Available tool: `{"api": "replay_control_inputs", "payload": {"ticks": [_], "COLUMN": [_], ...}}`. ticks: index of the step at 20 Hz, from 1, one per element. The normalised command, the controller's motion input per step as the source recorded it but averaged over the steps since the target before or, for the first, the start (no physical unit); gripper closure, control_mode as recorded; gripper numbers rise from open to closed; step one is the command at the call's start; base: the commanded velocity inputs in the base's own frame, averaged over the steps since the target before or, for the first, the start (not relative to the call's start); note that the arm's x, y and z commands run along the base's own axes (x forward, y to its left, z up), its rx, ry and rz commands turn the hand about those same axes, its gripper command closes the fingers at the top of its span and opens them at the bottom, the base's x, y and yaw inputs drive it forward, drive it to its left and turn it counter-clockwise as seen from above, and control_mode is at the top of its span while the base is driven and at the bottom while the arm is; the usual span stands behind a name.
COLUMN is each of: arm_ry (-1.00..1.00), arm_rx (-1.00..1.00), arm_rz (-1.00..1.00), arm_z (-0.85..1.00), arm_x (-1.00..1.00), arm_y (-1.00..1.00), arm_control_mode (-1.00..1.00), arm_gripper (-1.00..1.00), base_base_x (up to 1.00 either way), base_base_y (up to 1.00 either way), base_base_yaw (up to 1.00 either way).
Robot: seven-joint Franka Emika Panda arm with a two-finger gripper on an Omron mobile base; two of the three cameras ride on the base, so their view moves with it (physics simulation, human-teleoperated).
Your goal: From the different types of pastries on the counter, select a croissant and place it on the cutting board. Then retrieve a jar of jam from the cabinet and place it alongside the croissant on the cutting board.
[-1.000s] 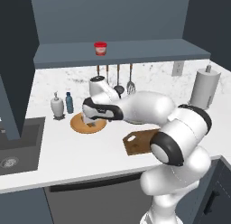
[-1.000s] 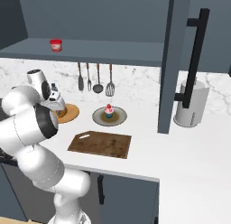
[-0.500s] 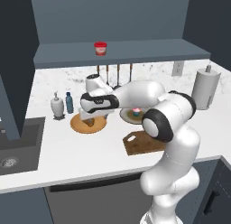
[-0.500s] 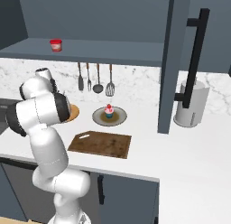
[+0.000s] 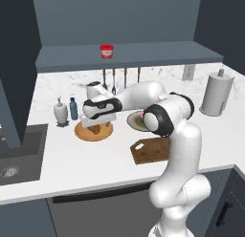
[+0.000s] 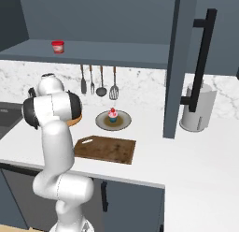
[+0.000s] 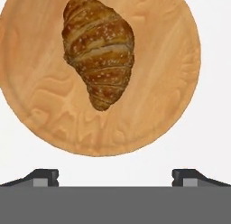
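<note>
Right below me the croissant (image 7: 99,50) lies on the round wooden plate (image 7: 40,105), about at the plate's middle, with bare wood all around it. My claw (image 7: 115,175) hangs over the plate with its two tips spread wide apart and nothing between them; it is clear of the pastry. From the left base view, my claw (image 5: 97,120) sits just above that plate (image 5: 82,134), which rests on the white surface (image 5: 72,159) toward its back left part, near the sink (image 5: 19,152). A white dispenser (image 5: 60,113) and a small blue bottle (image 5: 73,108) stand just behind the plate. Further right, the cupcake (image 6: 112,115) sits on a grey plate (image 6: 101,121) with a brownish middle, and the cutting board (image 6: 106,149) lies bare near the front edge of the surface. The jar of jam (image 5: 106,51) stands on the cabinet (image 5: 143,21) shelf ledge. Utensils (image 6: 98,81) hang on the back wall, and a paper towel roll (image 5: 216,93) stands at the right end.
</note>
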Motion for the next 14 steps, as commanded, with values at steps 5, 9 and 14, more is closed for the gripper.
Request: {"api": "replay_control_inputs", "payload": {"ticks": [5,9,14], "arm_ry": [0.0,0.0,0.0], "arm_rx": [0.03,0.03,0.02], "arm_rz": [0.0,0.0,0.0], "arm_z": [-0.35,-0.32,-0.18], "arm_x": [0.43,0.4,0.46], "arm_y": [0.06,0.0,0.02], "arm_control_mode": [-1.0,-1.0,-1.0], "arm_gripper": [-1.0,-1.0,-1.0], "base_base_x": [0.0,0.0,0.0], "base_base_y": [0.0,0.0,0.0], "base_base_yaw": [0.0,0.0,0.0]}}
